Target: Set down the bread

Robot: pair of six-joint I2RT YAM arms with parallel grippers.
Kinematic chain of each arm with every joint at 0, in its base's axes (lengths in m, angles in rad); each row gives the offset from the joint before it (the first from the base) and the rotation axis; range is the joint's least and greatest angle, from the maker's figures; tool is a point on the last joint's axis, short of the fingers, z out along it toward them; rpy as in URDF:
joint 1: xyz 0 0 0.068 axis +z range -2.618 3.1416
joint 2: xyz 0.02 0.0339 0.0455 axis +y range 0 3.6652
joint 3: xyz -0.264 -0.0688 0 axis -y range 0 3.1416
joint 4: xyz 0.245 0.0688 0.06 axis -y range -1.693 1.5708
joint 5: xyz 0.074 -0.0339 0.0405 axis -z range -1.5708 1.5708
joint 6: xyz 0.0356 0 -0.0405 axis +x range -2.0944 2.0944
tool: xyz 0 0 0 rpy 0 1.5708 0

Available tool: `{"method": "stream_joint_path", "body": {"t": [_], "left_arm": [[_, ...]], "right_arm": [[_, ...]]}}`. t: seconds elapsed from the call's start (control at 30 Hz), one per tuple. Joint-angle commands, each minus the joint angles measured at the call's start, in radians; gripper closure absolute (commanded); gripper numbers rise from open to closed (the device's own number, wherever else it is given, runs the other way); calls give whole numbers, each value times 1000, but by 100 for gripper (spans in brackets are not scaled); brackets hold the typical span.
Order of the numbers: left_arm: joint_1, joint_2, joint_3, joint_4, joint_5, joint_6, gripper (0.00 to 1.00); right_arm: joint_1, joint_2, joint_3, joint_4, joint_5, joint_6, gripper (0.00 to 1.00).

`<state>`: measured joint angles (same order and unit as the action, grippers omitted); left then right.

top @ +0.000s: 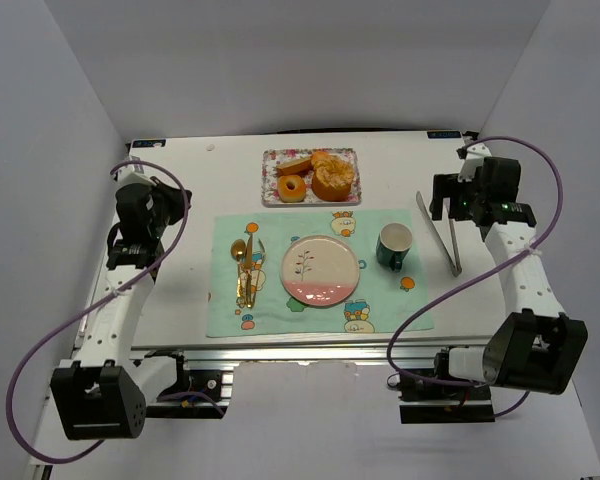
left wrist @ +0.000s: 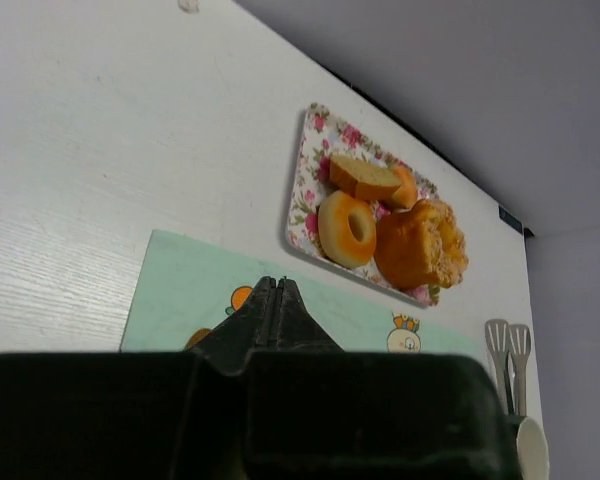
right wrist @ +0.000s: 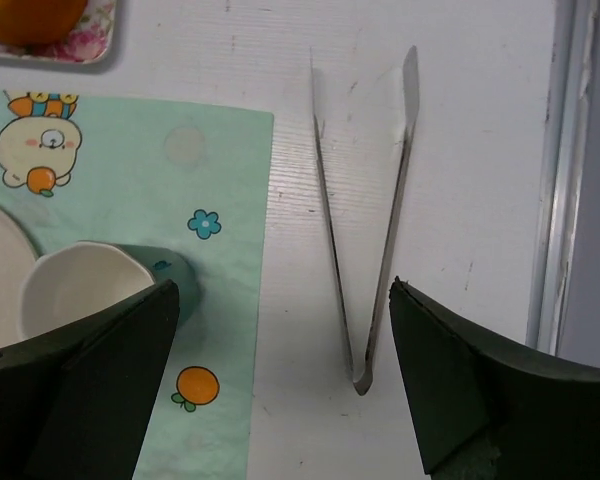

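Bread (top: 332, 177), several golden-brown pieces including a ring-shaped one, lay on the rectangular rose-patterned tray (top: 271, 166). The tray sat at twelve o'clock from the round pink-and-white plate (top: 320, 270) on the mint-green cartoon placemat (top: 225, 320). A dark green mug (top: 393, 247) stood at three o'clock from the plate, with metal tongs (right wrist: 406, 100) beyond it on the white table (top: 215, 170). The left gripper (left wrist: 272, 292) had its fingers pressed together, holding nothing. The right gripper (right wrist: 282, 290) hung over the tongs, fingers wide apart.

A: Anyone reading any text or labels?
B: Nothing is reading. Placemat (top: 385, 300) is showing cartoon prints only; small teal patch (top: 445, 133) right of the tray (top: 270, 190) is coming through too blurred.
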<state>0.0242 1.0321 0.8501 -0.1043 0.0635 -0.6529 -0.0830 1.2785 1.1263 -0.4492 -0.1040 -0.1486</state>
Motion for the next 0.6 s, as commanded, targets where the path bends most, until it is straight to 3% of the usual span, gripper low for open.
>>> {"method": "stream_joint_path", "body": {"t": [0.0,0.07,0.1,0.13,0.2,0.23,0.3,0.33,0.37,0.4,0.43,0.5,0.53,0.57], "left_arm": [[-3,28,24,34,88,-17,100],[-3,34,29,43,132,-17,97],[-3,37,38,25,146,-7,61],[-3,36,43,12,154,19,42],[-3,23,37,-8,156,48,14],[-3,13,35,-11,156,62,12],[-9,3,38,-18,162,65,12],[-36,-15,34,-12,162,71,23],[-46,-27,20,7,170,67,41],[-49,-39,4,40,182,55,63],[-49,-55,-25,52,186,30,100],[-52,-107,-64,72,196,6,100],[-53,-128,-77,75,200,1,100],[-53,-163,-86,72,202,-2,90]], "right_arm": [[3,-8,56,33,-116,-61,10],[3,-27,38,20,-198,-199,10],[5,-37,30,-12,-318,-265,11],[5,-50,24,-40,-403,-425,11],[11,-97,-3,-112,-534,-560,11],[20,-131,-11,-120,-534,-584,11],[20,-165,-3,-160,-548,-608,11],[19,-200,-8,-183,-540,-602,10],[17,-212,-17,-189,-539,-617,11],[15,-217,-34,-198,-530,-626,30],[9,-208,-37,-219,-524,-623,48],[0,-173,-14,-235,-497,-548,77],[-15,-119,9,-308,-510,-542,77],[-17,-90,35,-340,-497,-504,71]]}}
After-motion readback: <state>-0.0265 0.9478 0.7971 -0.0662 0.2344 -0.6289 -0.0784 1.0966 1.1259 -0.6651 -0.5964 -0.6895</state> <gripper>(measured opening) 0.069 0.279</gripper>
